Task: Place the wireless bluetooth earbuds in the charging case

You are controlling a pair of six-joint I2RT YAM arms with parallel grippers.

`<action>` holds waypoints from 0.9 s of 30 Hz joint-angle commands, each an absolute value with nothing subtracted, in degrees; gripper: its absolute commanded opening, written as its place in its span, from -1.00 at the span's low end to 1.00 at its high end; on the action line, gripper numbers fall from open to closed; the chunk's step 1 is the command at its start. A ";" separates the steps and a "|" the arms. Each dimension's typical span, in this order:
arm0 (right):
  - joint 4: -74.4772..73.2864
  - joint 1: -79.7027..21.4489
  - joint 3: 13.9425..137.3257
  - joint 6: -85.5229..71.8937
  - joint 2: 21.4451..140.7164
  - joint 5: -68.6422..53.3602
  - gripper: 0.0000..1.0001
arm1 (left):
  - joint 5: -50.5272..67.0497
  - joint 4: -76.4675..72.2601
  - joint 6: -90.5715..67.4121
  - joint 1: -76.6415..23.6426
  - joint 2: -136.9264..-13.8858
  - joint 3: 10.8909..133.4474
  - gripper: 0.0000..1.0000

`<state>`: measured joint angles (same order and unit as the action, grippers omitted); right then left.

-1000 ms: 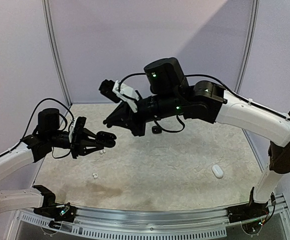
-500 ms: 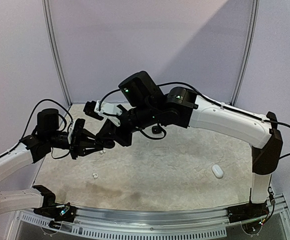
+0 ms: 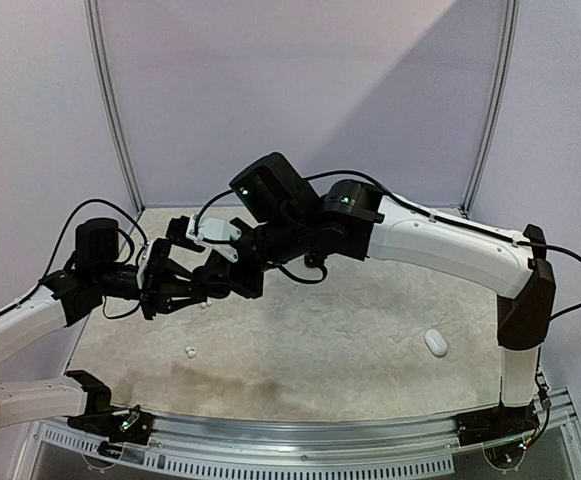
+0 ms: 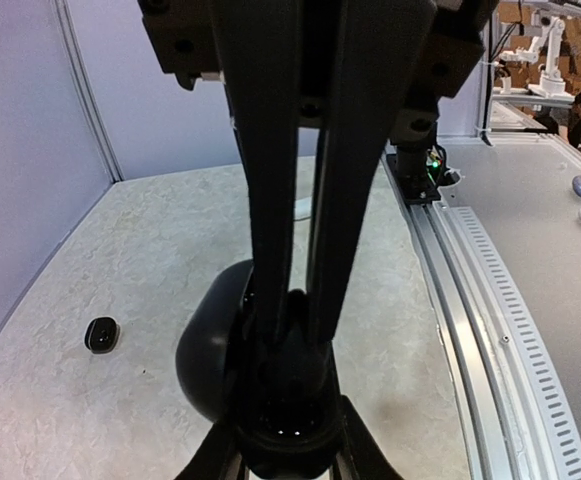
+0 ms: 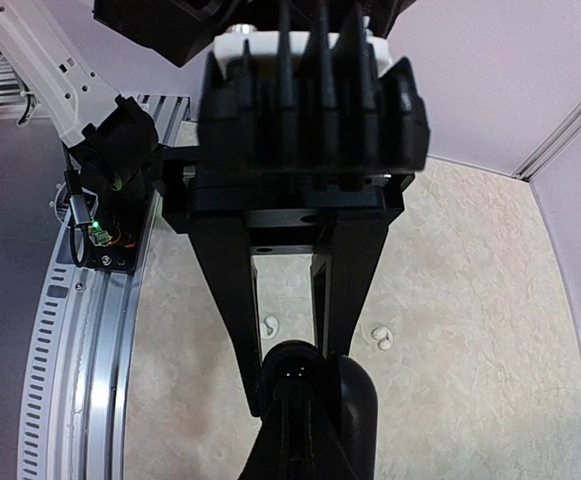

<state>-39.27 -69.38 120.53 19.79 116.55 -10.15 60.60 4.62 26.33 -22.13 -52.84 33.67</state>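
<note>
My left gripper is shut on an open black charging case and holds it above the table's left side. My right gripper reaches down into the case. In the left wrist view its fingers stand nearly together, and a small rounded black earbud seems pinched at their tips. In the right wrist view the right gripper meets the case body, with the lid beside it. Two white earbuds lie on the table below; they also show in the top view.
A white pebble-shaped case lies at the right front of the table. A small black item lies at the far middle, also in the left wrist view. A metal rail runs along the near edge. Walls close the back and sides.
My right arm has swung left and down, bringing its gripper from above mid-table to the case. My left gripper has held the case in place.
</note>
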 commanded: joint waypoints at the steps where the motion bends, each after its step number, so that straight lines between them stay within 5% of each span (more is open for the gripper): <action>1: -38.65 -69.84 121.65 21.13 119.30 -9.44 -1.00 | 61.55 3.59 26.59 -22.93 -52.60 33.06 -1.00; 10: -40.23 -69.79 121.81 23.65 120.64 -8.97 -1.00 | 61.56 2.89 26.28 -22.93 -52.48 32.98 -1.00; 16: -39.84 -69.79 121.82 23.68 120.81 -8.52 -0.50 | 61.38 2.89 25.96 -22.91 -52.23 32.79 -1.00; 27: -37.30 -69.80 121.48 21.27 115.30 -6.87 -0.31 | 60.70 4.00 22.44 -22.81 -52.55 32.27 -1.00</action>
<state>-38.52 -69.76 121.16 22.79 118.98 -9.17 59.24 4.67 24.51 -22.13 -52.84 33.04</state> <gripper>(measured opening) 0.333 0.258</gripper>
